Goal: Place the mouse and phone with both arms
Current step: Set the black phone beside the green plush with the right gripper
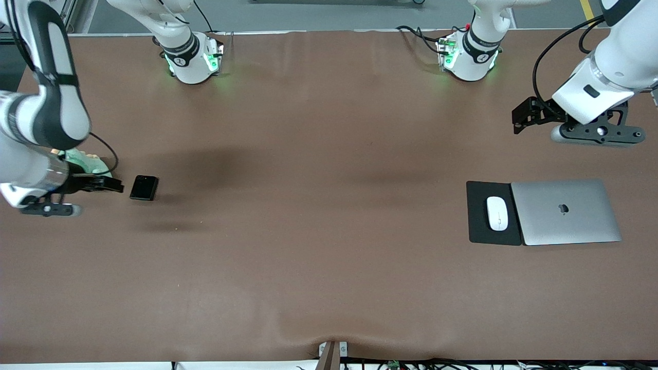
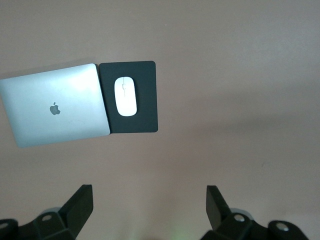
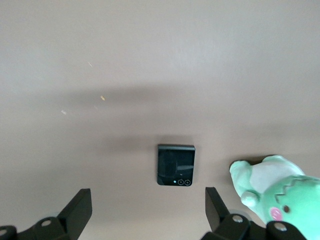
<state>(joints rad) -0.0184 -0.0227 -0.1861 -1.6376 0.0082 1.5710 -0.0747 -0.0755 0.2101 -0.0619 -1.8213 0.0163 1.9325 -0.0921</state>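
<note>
The white mouse (image 1: 497, 213) lies on a black pad (image 1: 480, 231) toward the left arm's end of the table; it also shows in the left wrist view (image 2: 126, 96). My left gripper (image 1: 519, 121) is open and empty, up over bare table, apart from the mouse; its own view shows the same (image 2: 150, 200). The black phone (image 1: 144, 187) lies flat on the table toward the right arm's end and shows in the right wrist view (image 3: 175, 165). My right gripper (image 1: 115, 185) is open and empty, over the table just beside the phone, as its own view shows (image 3: 148, 202).
A closed silver laptop (image 1: 565, 211) lies against the pad, on the side toward the left arm's end. A green plush toy (image 1: 85, 160) sits by the right gripper, partly hidden by the arm; it also shows in the right wrist view (image 3: 272, 192).
</note>
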